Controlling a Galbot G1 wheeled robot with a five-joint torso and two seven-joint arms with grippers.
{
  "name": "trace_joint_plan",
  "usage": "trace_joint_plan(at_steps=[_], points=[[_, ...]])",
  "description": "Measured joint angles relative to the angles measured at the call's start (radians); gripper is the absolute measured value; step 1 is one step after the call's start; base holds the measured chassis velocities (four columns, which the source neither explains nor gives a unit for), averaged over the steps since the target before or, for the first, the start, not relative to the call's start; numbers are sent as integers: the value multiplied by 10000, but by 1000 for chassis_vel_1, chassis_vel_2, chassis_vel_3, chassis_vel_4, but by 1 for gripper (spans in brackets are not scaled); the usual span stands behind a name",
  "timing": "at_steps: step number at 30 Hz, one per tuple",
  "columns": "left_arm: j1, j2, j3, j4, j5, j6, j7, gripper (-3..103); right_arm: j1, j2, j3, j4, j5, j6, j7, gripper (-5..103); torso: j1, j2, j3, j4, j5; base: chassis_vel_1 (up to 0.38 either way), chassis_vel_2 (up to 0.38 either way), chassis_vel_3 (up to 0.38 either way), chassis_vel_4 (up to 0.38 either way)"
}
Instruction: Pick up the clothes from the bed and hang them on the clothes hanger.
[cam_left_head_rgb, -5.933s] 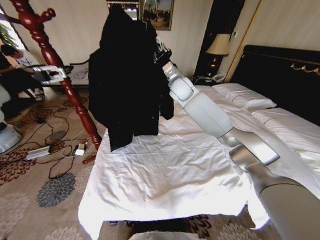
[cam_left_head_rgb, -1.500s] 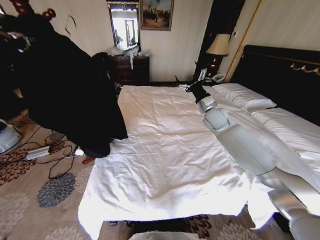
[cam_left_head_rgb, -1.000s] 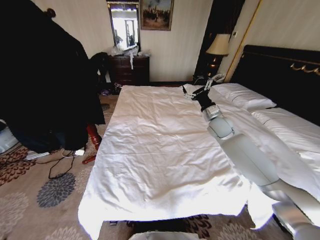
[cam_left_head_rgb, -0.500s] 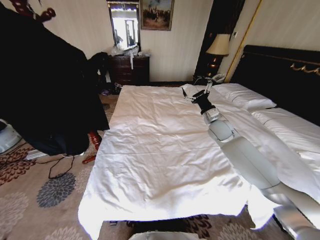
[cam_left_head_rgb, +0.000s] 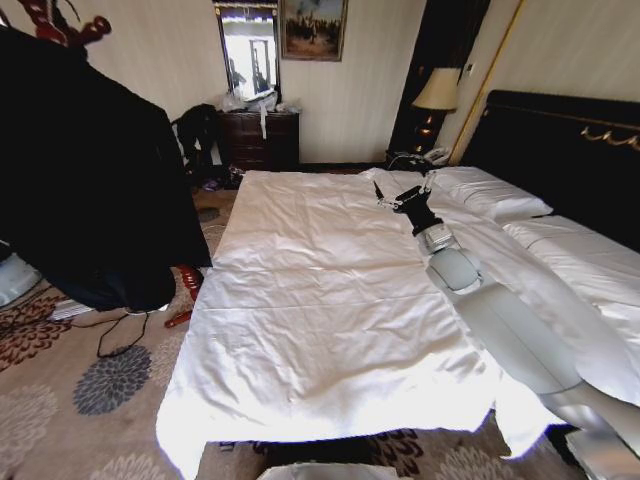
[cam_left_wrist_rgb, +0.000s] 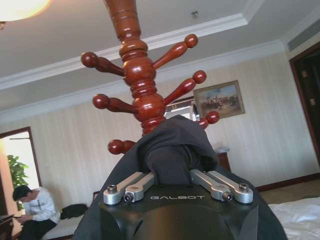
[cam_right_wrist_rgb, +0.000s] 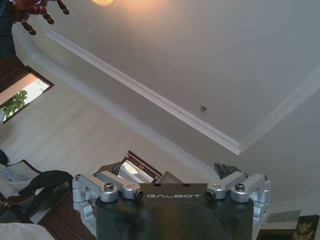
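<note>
The clothes (cam_left_head_rgb: 90, 180), a large black garment, hang at the far left beside the bed (cam_left_head_rgb: 320, 300), draped against the red-brown clothes hanger, whose pegs (cam_left_head_rgb: 60, 22) show above it and whose foot (cam_left_head_rgb: 188, 282) shows below. In the left wrist view my left gripper (cam_left_wrist_rgb: 172, 172) is shut on a bunch of the black cloth (cam_left_wrist_rgb: 172, 150) just below the hanger's knobbed pegs (cam_left_wrist_rgb: 142, 85). My right gripper (cam_left_head_rgb: 403, 195) hovers open over the white duvet near the pillows, holding nothing; its spread fingers (cam_right_wrist_rgb: 107, 189) point at the ceiling.
White pillows (cam_left_head_rgb: 490, 195) and a black headboard (cam_left_head_rgb: 570, 140) lie at the right. A lamp (cam_left_head_rgb: 437, 90) stands on the nightstand, with a dark dresser (cam_left_head_rgb: 255, 135) at the far wall. Cables and a power strip (cam_left_head_rgb: 75, 305) lie on the carpet near the hanger's foot.
The garment went from over the bed to the hanger at the left. My right arm has let go and drawn back over the duvet, lately drifting toward the pillows.
</note>
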Motion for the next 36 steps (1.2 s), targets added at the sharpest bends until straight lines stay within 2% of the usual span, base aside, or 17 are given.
trace_joint_plan(at_steps=[4,5,7,10,13,16,18,19,21,24,25,27,30,31,33,36], points=[[-392,-959,-64,-1013,53,86,-111,7,-164,26,121,39,22,-10,68,100,0,0,0,5,-7,0,0,0,0],[-392,-959,-64,-1013,53,86,-111,7,-164,26,121,39,22,-10,68,100,0,0,0,5,-7,0,0,0,0],[-521,-1643,-236,-2100,55,104,-123,7,-285,9,197,35,15,-16,90,100,0,0,0,0,-1,0,0,0,0],[-509,-1975,-246,-2730,116,69,-140,7,-344,4,240,8,12,-20,103,100,0,0,0,-6,5,0,0,0,0],[-413,-2296,-72,-3261,376,7,-142,7,-387,13,276,-67,1,-20,113,100,0,0,0,-7,5,0,0,0,0],[-176,-2723,443,-3501,1121,-116,-67,7,-409,78,302,-223,-13,-11,118,100,0,0,0,1,3,0,0,0,0],[-66,-3096,894,-3237,1687,-303,41,7,-410,157,312,-356,-30,14,119,100,0,0,0,-2,-2,0,0,0,0],[-66,-3096,894,-3237,1687,-303,41,7,-410,157,312,-356,-30,14,119,100,0,0,0,-2,-2,0,0,0,0],[-142,-3581,1508,-2745,2354,-535,190,7,-406,312,318,-543,-49,36,120,100,0,0,1,1,-2,0,0,0,0],[-558,-4319,2140,-2198,2784,-652,307,7,-370,491,309,-787,-63,39,128,100,1,0,1,5,-5,0,0,0,0],[-558,-4319,2140,-2198,2784,-652,307,7,-370,491,309,-787,-63,39,128,100,1,0,1,5,-5,0,0,0,0],[-1165,-5203,2729,-1658,3365,-708,389,7,-343,609,269,-1028,-95,52,135,100,-1,0,0,6,4,0,0,0,0],[-1838,-6226,3388,-988,4263,-796,633,7,-325,651,198,-1299,-122,109,137,100,3,-1,3,-3,-10,0,0,0,0],[-1838,-6226,3388,-988,4263,-796,633,7,-325,651,198,-1299,-122,109,137,100,3,-1,3,-3,-10,0,0,0,0],[-2793,-6821,4173,-259,4785,-892,791,7,-288,620,113,-1524,-130,201,130,100,4,-2,3,2,-5,0,0,0,0],[-4438,-7090,5398,480,4828,-908,906,7,-204,596,67,-1744,-127,262,112,100,3,-2,3,-5,-5,0,0,0,0]])
